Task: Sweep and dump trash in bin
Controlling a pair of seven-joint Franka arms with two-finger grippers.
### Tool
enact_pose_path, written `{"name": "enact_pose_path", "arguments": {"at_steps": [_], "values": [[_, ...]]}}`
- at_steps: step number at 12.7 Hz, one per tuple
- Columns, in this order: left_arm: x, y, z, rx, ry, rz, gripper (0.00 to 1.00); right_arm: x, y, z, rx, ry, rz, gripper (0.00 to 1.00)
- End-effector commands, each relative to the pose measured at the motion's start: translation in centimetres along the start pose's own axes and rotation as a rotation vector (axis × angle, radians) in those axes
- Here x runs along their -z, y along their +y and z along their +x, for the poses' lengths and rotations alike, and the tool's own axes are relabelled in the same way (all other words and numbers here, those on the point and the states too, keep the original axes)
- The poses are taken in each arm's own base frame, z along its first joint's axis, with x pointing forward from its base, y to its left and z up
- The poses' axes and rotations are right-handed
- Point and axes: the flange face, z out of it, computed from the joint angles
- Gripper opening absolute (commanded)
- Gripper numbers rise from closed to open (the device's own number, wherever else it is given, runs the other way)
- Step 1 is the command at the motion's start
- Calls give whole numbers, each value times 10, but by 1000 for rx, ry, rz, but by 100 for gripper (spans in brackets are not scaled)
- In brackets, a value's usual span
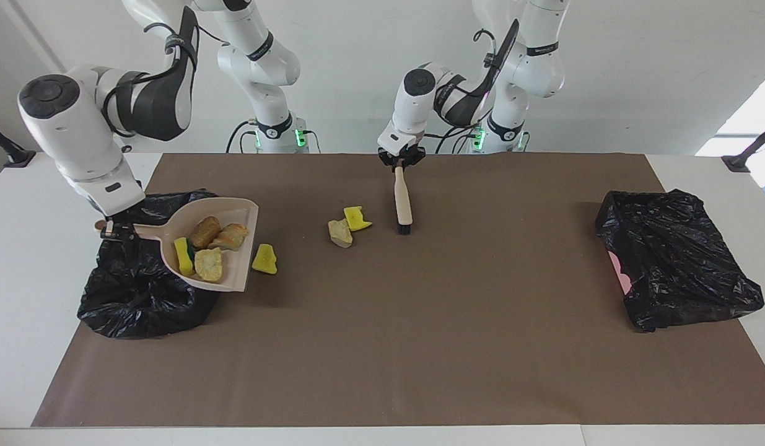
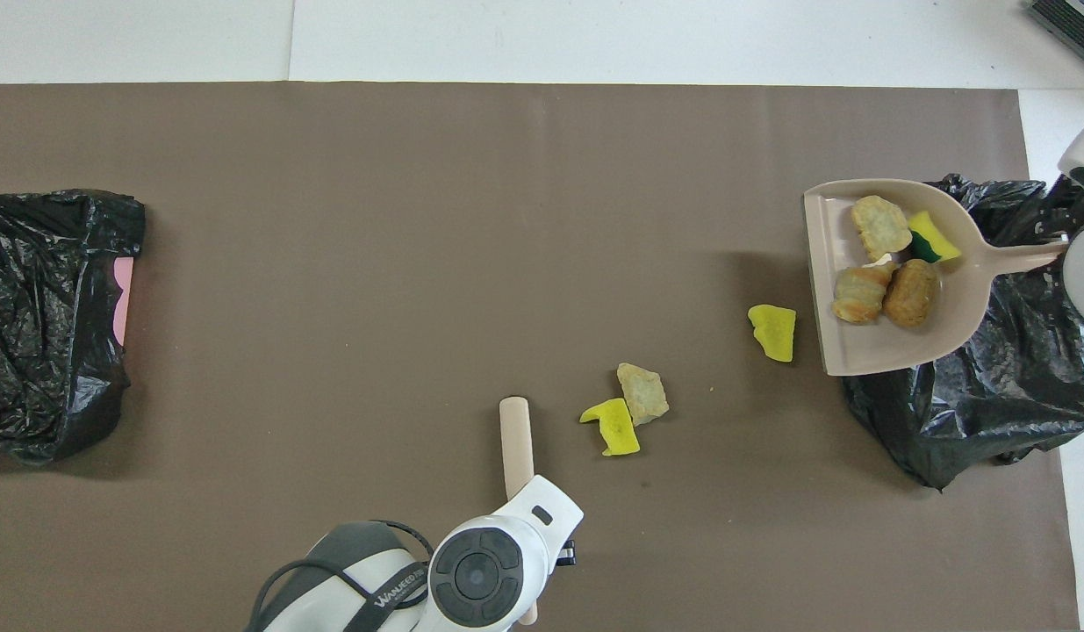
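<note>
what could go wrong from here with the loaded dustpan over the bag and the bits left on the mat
1. The dustpan, held by its handle in the right gripper, is only partly over the black bin bag; its open edge reaches over the mat, so tipping now might spill the four pieces in it.
2. A yellow sponge piece lies on the mat beside the bag, and two more pieces near the brush in the left gripper; these may get missed.

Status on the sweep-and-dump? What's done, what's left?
Done: four pieces sit in the dustpan. In hand: right gripper holds it by the handle over the black bin, not yet tipped; left gripper holds the brush. Left: three pieces on the mat, one yellow chunk beside the pan.
</note>
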Motion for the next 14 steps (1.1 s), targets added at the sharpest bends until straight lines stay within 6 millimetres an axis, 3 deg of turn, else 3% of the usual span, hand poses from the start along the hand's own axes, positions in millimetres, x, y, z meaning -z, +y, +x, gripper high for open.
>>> {"name": "enact_pose_path", "arguments": {"at_steps": [1,2,4,8,12,14], "values": [[-5,-4,2,4,1,-14,49,5,-9,-22,66,10,4,0],[-5,-6,9,18,-3,-10,99,4,-12,-36,86,8,-1,0],[10,-23,38,79,11,-22,100,6,-19,-55,107,-28,0,0],[58,-55,91,150,32,11,100,5,-24,-81,150,-157,6,0],[113,-121,147,201,78,37,100,4,-27,-99,176,-295,-44,0],[139,-165,158,181,84,39,100,-1,-37,-101,195,-338,-51,0]]}}
